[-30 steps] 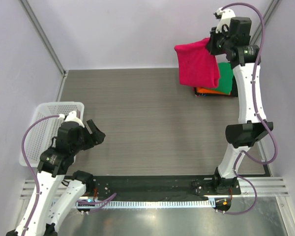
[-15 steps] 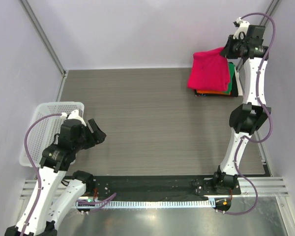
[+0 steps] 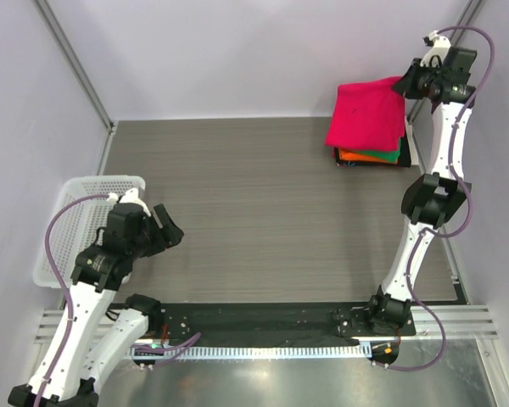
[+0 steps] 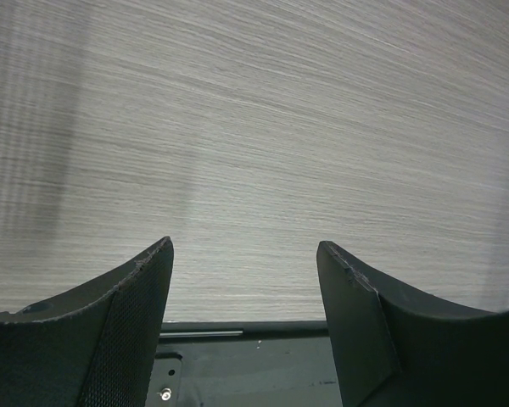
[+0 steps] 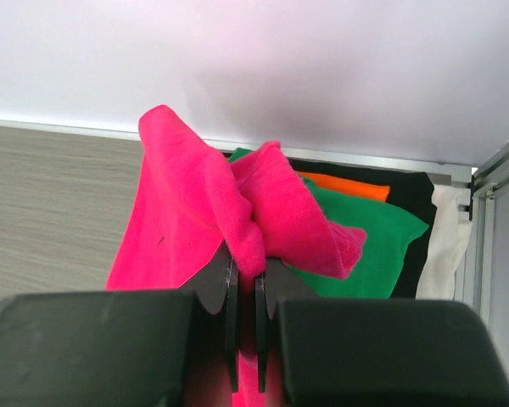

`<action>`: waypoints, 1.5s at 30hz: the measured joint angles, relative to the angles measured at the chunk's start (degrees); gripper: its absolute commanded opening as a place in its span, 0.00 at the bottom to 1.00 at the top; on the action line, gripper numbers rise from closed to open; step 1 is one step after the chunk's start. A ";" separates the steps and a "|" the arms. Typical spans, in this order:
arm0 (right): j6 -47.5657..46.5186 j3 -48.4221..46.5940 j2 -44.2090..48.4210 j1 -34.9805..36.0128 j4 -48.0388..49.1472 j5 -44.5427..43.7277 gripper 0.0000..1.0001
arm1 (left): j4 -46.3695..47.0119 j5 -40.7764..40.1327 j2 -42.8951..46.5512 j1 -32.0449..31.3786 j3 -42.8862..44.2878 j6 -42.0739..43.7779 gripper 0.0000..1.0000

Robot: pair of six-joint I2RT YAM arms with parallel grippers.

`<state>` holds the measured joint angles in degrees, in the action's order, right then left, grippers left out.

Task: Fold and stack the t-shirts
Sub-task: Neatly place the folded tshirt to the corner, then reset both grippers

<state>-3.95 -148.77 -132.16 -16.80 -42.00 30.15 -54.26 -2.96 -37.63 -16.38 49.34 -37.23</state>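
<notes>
The table (image 3: 254, 195) carries the work, with a white mesh basket (image 3: 68, 203) at its left edge and the pile of folded t-shirts (image 3: 369, 157) in the far right corner, against the back wall.

In the right wrist view we see green (image 5: 369, 246), orange (image 5: 348, 185), dark (image 5: 411, 182) and white (image 5: 445, 229) layers in that pile, lying flat.

The pink-red t-shirt (image 3: 369, 114) hangs folded over the pile and covers most of it from above. Whether its lower edge touches the green layer we cannot tell.

The right gripper (image 5: 244, 280) is clamped on a bunched edge of the pink-red t-shirt, jaws almost together with the cloth pinched between them.

The left gripper (image 4: 242, 280) hovers over bare table near the basket, jaws spread wide and holding nothing.

We judge the task to be nearly finished: folding appears done and several shirts are stacked. What remains is to lay the pink-red shirt squarely on top and release it. We see no other shirt outside the pile.
</notes>
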 measured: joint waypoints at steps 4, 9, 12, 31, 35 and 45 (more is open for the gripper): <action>0.09 -0.98 -4.07 -1.36 2.10 1.14 0.01 | -0.02 -0.02 -0.44 0.00 0.00 -0.02 0.70; -0.52 -0.98 -9.38 -2.27 4.46 -0.72 0.01 | -0.02 -0.02 -1.20 0.00 0.00 -0.02 0.70; -1.18 0.39 -10.38 -2.56 6.12 -3.65 0.09 | -0.02 -0.02 -1.73 0.00 0.00 0.00 0.70; 10.62 16.85 2.23 -2.19 14.21 -30.49 1.00 | 0.02 -0.09 2.60 0.00 0.00 -0.02 0.71; 15.96 24.13 13.49 -1.99 15.37 -28.72 1.00 | 0.02 -0.09 3.13 0.00 0.00 -0.02 0.71; 28.44 56.65 45.57 -0.44 19.67 -13.38 1.00 | 0.04 -0.11 5.20 0.00 -0.02 -0.02 0.72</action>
<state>24.49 -92.12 -86.59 -17.23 -22.33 16.78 -54.22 -3.07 -32.42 -16.38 49.32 -37.26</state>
